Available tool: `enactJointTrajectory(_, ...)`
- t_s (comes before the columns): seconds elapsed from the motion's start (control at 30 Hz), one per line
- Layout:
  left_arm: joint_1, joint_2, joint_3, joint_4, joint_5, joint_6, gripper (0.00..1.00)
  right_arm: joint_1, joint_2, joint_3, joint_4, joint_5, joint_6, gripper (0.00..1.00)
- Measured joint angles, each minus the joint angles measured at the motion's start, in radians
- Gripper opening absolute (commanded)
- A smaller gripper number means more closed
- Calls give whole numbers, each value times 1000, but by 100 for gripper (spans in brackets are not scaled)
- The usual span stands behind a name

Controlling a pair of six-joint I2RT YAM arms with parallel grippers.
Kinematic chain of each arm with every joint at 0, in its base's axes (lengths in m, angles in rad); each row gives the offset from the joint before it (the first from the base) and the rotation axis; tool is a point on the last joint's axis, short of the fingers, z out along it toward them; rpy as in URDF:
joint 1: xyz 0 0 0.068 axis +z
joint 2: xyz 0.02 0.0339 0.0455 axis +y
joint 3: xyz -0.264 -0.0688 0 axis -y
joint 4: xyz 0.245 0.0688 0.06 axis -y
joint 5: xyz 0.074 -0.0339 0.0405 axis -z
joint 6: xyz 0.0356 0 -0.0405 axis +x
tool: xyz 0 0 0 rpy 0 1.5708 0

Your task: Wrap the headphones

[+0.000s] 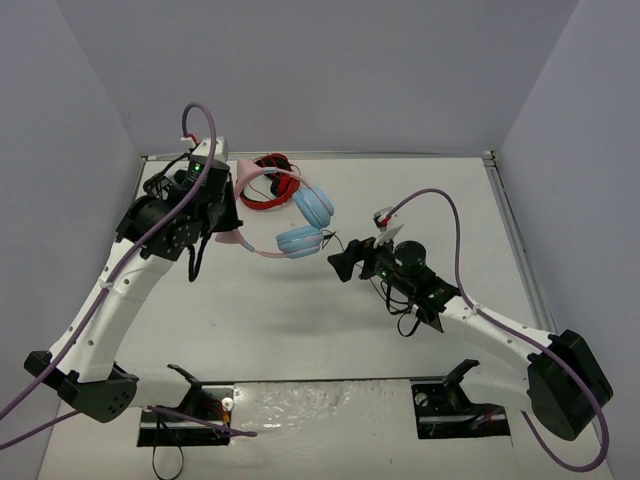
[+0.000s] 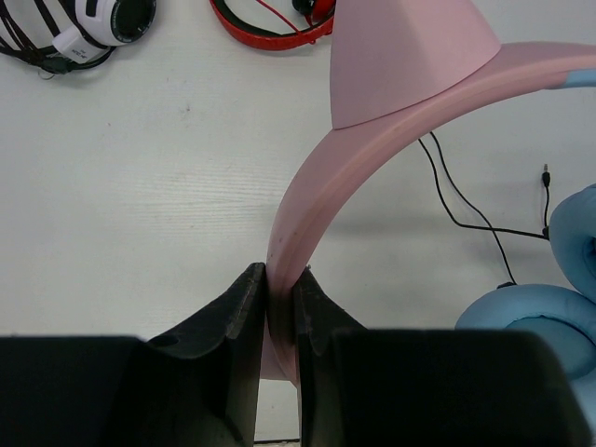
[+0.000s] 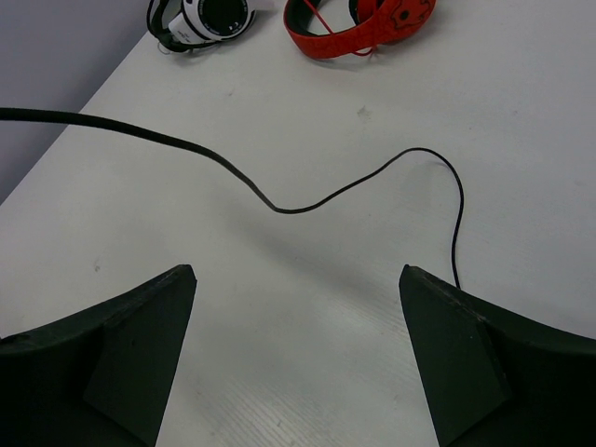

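My left gripper (image 1: 226,216) is shut on the pink headband (image 2: 307,196) of the headphones (image 1: 300,222) and holds them above the table. The left wrist view shows the fingertips (image 2: 250,279) clamped on the band, a pink cat ear (image 2: 400,56) above them and the light blue ear cups (image 2: 531,312) at the right. The thin black cable (image 2: 466,209) trails on the table below. My right gripper (image 1: 341,262) is open and empty, just right of the lower ear cup (image 1: 299,240). Its wrist view shows the cable (image 3: 326,197) curving across the table ahead of the jaws (image 3: 298,270).
Red-and-black headphones (image 1: 265,187) lie at the back of the table, also in the right wrist view (image 3: 358,23). Black-and-white headphones (image 2: 88,23) lie at the back left, seen in the right wrist view (image 3: 205,17) too. Walls close the left, back and right sides.
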State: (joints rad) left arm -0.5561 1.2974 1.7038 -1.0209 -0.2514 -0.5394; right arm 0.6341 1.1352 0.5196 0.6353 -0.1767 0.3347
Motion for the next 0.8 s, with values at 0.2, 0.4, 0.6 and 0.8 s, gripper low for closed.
enactJointTrajectory(0.2, 2, 9, 39, -14, 12, 9, 0, 17, 123, 41, 60, 26, -22, 86)
enactJointTrajectory(0.4, 6, 14, 67, -31, 26, 14, 0, 37, 226, 92, 106, 51, -45, 86)
enactJointTrajectory(0.6, 13, 22, 111, -49, 44, 14, 0, 49, 307, 129, 156, 99, -55, 86)
enactJointTrajectory(0.8, 13, 31, 176, -63, 72, 14, 0, 50, 372, 153, 199, 134, -65, 85)
